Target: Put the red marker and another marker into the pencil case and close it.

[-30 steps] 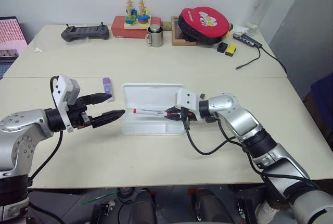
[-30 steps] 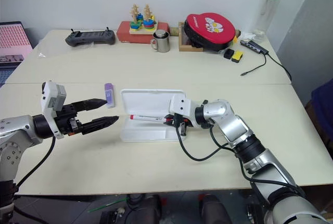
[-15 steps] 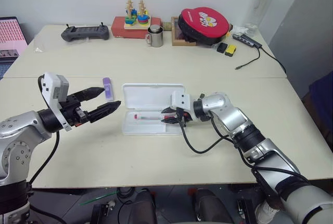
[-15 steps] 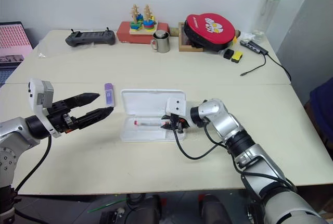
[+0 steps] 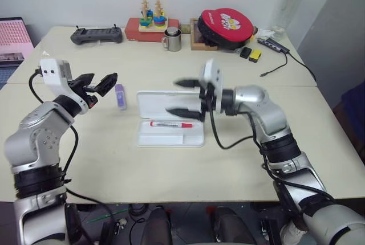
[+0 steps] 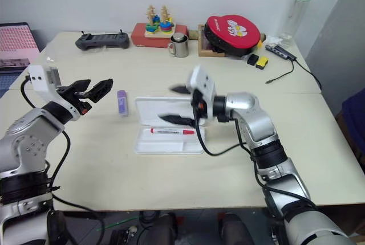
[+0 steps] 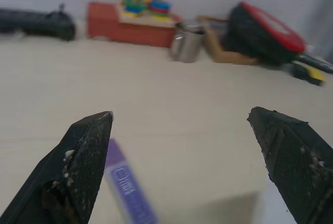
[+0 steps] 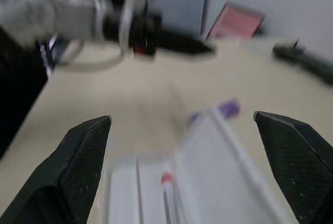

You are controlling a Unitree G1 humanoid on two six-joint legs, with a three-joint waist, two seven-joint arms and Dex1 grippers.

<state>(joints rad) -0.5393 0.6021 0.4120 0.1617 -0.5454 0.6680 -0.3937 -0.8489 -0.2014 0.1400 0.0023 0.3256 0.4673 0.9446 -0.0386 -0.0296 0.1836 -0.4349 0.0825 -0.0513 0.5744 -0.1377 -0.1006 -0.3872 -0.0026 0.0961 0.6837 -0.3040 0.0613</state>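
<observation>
The pencil case [image 5: 170,125] is laid open on the near table [image 5: 171,171], its lid folded back flat behind the tray. The red marker [image 5: 170,124] is lying lengthwise in the tray, red cap toward the right arm. The purple marker [image 5: 120,96] is resting on the table just beside the case's left edge, outside it and apart from it.

The right gripper [image 5: 186,97] is held above the case with its jaws spread wide and nothing between them. The left gripper [image 5: 96,84] is held above the table near the purple marker, jaws likewise wide apart and empty; in the left wrist view the marker [image 7: 129,190] is seen below, between the fingertips [image 7: 86,153].

Bare tabletop is left in front of the case up to the near edge. At the far table's back, a controller [image 5: 96,35], a red toy base [image 5: 149,27], a metal mug [image 5: 171,39], a red round pouch [image 5: 224,25] and a bottle [image 5: 290,3] are lined up before a pale wall.
</observation>
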